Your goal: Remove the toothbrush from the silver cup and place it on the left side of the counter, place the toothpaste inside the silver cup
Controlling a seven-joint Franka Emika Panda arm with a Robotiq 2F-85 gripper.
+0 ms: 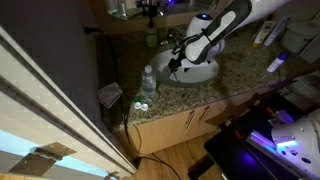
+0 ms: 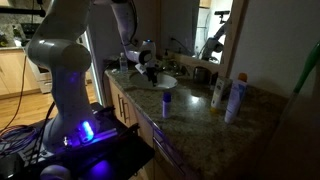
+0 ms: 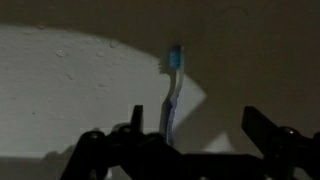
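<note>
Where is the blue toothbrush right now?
In the wrist view, the slim blue-headed toothbrush shows mid-frame, between the two dark open fingers, against a pale lit surface.

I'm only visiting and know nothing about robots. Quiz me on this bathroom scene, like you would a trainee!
1. True or false: the robot's gripper is shut on the slim upright plastic toothbrush.
2. The toothbrush's head is: A) red B) blue C) green.
3. What white fixture is set into the speckled brown-grey granite counter?
Key: 1 false, the jaws stand open; 2 B; 3 the oval sink basin.
</note>
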